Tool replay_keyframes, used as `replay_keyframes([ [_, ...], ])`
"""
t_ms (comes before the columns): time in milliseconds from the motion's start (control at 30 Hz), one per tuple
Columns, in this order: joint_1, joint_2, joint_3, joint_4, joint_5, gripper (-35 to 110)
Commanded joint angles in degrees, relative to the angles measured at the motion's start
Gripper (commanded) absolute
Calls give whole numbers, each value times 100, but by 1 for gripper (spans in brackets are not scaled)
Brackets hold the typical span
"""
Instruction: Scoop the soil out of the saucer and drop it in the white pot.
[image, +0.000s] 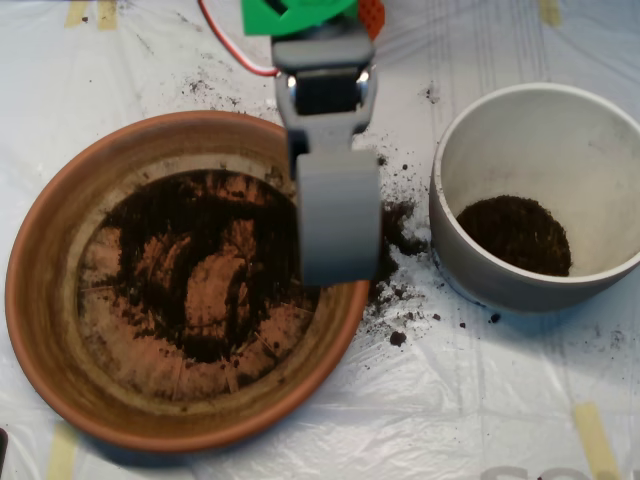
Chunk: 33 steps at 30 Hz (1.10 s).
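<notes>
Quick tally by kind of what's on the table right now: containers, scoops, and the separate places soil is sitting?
Containers: 2, the saucer and the white pot
Scoops: 0
Soil patches: 3, soil in the saucer, soil in the pot, spilled crumbs between them
Total: 5
</notes>
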Motion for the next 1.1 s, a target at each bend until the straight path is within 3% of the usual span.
replay_keyframes([
  [0, 422, 589, 773, -413, -44, 47],
  [300, 1046, 396, 2505, -1450, -70, 49],
  [700, 2101, -1441, 1705, -1512, -123, 55],
  [1067, 2593, -2962, -448, -756, -369, 57],
])
